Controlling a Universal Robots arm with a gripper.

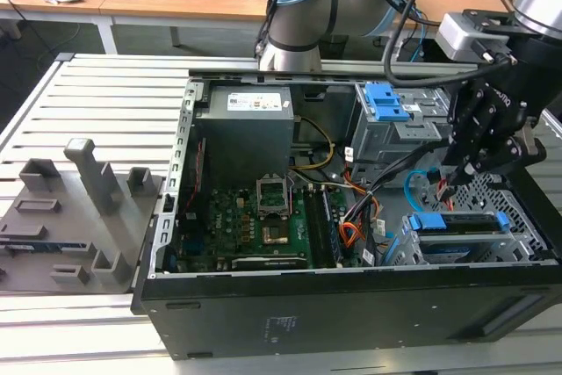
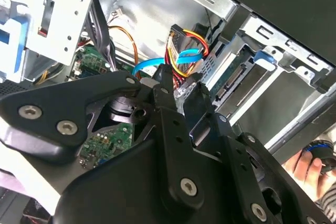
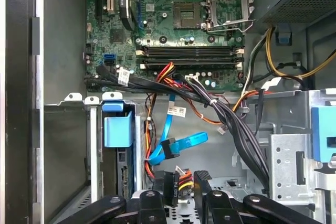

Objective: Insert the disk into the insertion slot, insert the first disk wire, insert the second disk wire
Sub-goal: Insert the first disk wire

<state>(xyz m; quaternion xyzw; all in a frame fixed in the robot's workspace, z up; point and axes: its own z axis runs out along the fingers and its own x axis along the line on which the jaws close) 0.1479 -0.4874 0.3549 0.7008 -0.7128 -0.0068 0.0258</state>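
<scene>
We find the disk (image 2: pixel 236 77) seated in the insertion slot (image 1: pixel 406 248), with its blue carrier rails showing on top. We read the first step as done.

The end effector (image 3: pixel 176 184) sits about level with the open top of the case, well above the slot. Its fingers are part open, not yet closed on the small black plug of the first disk wire (image 3: pixel 167 190), with red and yellow leads trailing off the plug. We judge the plug not yet gripped.

Key relation: the disk's connector edge lies just beside the first wire's plug, not touching it. In the exterior view the disk lies below the end effector and a little toward the exterior view's left. Its long axis runs across that view.

The second disk wire (image 3: pixel 181 142) hangs loose between the motherboard (image 3: pixel 173 19) and the end effector. Its dark plug is free, near the first wire's plug but apart from it.

A hand (image 2: pixel 310 166) shows outside the case wall.
</scene>
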